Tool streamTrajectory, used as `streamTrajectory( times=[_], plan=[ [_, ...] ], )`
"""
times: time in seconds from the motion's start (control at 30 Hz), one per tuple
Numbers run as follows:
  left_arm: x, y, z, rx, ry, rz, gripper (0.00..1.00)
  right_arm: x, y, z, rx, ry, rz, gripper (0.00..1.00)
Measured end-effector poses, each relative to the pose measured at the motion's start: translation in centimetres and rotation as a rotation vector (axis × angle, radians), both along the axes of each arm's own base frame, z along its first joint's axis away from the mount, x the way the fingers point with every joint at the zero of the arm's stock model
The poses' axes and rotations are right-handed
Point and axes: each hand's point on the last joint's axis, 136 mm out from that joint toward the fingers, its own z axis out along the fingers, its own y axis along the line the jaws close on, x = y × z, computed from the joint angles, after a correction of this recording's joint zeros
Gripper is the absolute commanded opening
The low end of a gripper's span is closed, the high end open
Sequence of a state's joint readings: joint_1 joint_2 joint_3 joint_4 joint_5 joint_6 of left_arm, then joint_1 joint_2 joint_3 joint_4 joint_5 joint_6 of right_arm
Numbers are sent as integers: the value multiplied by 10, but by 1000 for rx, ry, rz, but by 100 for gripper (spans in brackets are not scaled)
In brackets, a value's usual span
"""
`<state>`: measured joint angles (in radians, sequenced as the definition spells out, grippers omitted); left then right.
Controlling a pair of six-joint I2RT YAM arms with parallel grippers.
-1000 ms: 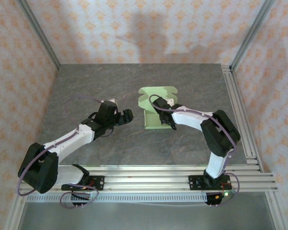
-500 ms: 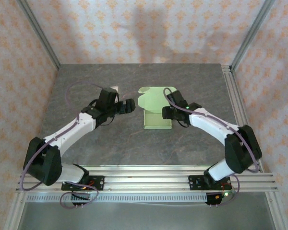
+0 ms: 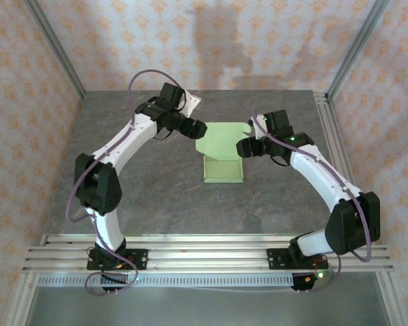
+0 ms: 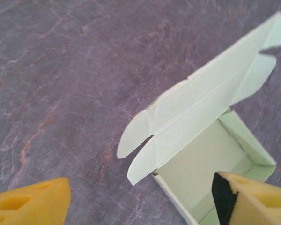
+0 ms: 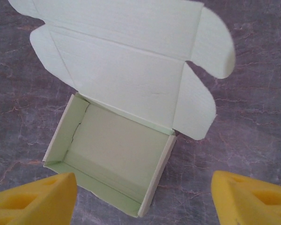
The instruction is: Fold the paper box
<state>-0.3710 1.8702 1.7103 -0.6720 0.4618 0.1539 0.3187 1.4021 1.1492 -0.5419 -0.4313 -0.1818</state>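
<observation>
The paper box (image 3: 223,168) is a pale yellow-green tray in the middle of the table, with its lid (image 3: 221,138) folded back toward the far side. In the right wrist view the tray (image 5: 113,157) stands open and empty, and the lid (image 5: 126,61) with rounded side tabs rises behind it. My left gripper (image 3: 194,129) hovers open at the lid's far left corner. Its yellow fingers (image 4: 30,204) straddle the tray's corner (image 4: 178,180) without touching it. My right gripper (image 3: 248,147) is open just right of the box, its fingers (image 5: 253,197) spread narrower than the tray.
The table (image 3: 143,190) is grey stone-patterned. Aluminium rails (image 3: 211,248) run along the near edge and more rails (image 3: 340,163) along the right side. Patterned walls close in the left, far and right sides.
The right gripper has opened, left the box's front right part and drawn back to its right side. The left arm has swung from the near left to the lid's far left corner.
</observation>
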Motion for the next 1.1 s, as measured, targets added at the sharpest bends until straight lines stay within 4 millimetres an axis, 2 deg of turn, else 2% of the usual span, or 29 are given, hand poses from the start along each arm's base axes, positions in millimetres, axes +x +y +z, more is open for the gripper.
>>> streamTrajectory(
  times=[0.2, 0.4, 0.67, 0.87, 0.93, 1.1],
  plan=[
    [8, -4, -28, 63, 62, -125, 64, -6, -5, 5, 0, 1, 16, 76],
    [5, 0, -48, 93, 104, -189, 51, -8, -6, 11, 6, -13, 19, 76],
    [-1, -10, -52, 53, 129, -254, 35, -9, -6, 11, 12, -10, 11, 76],
    [0, -14, -54, 41, 138, -270, 34, -8, -6, 10, 12, -8, 10, 76],
    [2, -15, -55, 38, 138, -273, 30, -8, -6, 9, 11, -5, 10, 76],
    [2, -16, -60, 33, 151, -276, 30, -7, -5, 6, 8, 5, 10, 75]
  ],
)
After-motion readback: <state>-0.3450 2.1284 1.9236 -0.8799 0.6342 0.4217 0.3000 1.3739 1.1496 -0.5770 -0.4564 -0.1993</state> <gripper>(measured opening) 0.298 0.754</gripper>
